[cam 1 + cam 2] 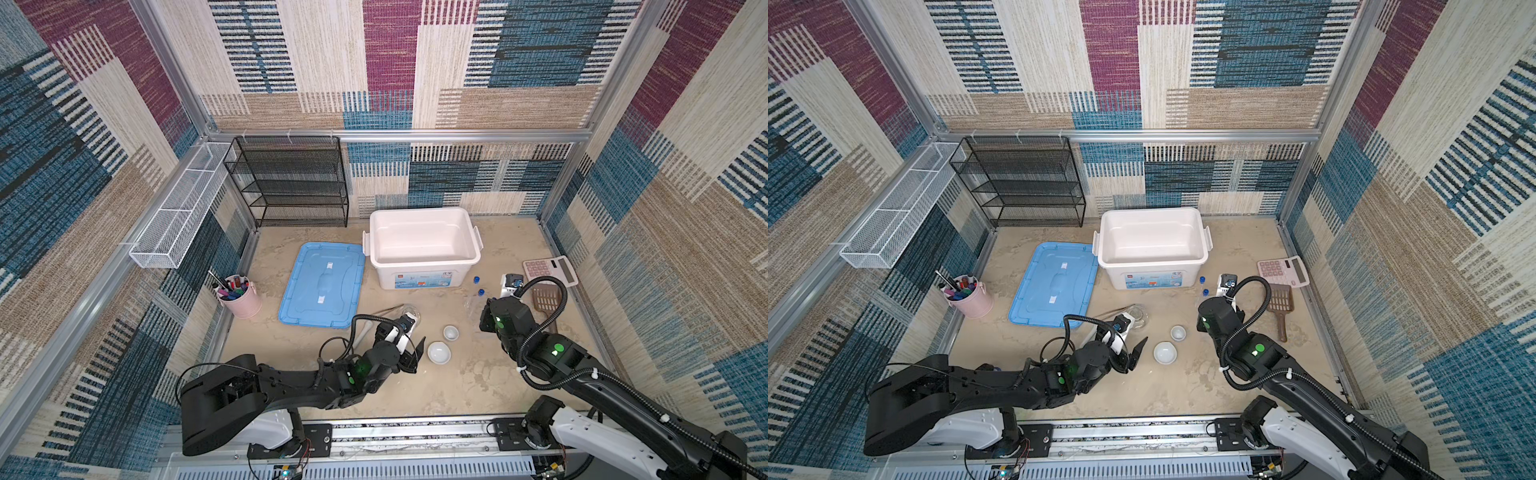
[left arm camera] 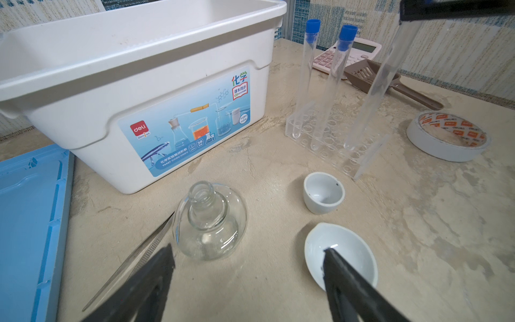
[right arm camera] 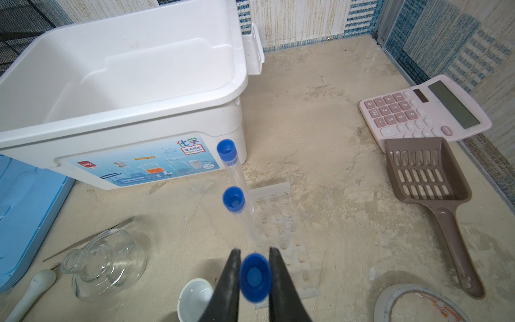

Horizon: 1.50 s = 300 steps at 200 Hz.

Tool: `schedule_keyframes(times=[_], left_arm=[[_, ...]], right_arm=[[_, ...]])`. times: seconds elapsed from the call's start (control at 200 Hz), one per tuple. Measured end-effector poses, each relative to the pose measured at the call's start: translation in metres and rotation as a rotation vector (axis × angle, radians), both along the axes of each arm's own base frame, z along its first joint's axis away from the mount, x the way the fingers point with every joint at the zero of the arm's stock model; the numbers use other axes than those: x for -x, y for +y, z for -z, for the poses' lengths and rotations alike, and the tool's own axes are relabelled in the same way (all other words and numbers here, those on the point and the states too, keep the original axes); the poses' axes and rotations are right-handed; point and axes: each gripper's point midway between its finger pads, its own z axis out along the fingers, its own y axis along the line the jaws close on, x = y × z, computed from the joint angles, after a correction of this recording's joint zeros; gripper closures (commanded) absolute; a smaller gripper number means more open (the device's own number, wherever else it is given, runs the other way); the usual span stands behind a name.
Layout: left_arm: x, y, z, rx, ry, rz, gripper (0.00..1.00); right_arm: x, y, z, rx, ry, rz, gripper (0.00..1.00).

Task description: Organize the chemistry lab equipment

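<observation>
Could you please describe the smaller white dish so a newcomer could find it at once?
Start at the big white bin. In front of it, between the glass flask and the clear rack, stands a small deep white cup. Unlike the wide shallow dish close by, it is narrow, steep-walled and nearer the bin.

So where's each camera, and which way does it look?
Top views: overhead, looking down at the table; left arm, right arm show.
Left wrist: on that arm, facing the glass flask; open left gripper shows.
Right wrist: on its arm, looking down past the right gripper, shut on a test tube.
All show the white bin.
</observation>
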Motion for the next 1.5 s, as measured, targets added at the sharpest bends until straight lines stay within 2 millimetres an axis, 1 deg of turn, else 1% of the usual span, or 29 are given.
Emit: schedule_keyframes(times=[0.326,0.521,0.771,1.072,1.352,1.502], left_arm=[[0.000,0.000,0.000,-0.005,0.002,0.000,0.14],[0.000,0.001,0.007,-0.032,0.015,0.001,0.14],[0.000,0.000,0.010,-0.041,0.020,0.004,0.14],[0.001,0.000,0.012,-0.048,0.026,0.003,0.14],[0.001,0.000,0.012,-0.051,0.028,0.003,0.14],[0.001,0.000,0.013,-0.049,0.030,0.002,0.14]], right_arm=[[-0.001,-0.001,0.005,0.022,0.004,0.004,0.95],[-0.003,-0.002,0.005,0.036,-0.003,0.009,0.95],[-0.006,0.001,0.009,0.051,0.006,-0.003,0.95],[-0.005,0.004,0.012,0.059,0.019,-0.019,0.91],[-0.006,0.010,0.025,0.083,0.067,-0.054,0.89],[-0.007,0.012,0.026,0.089,0.073,-0.061,0.88]])
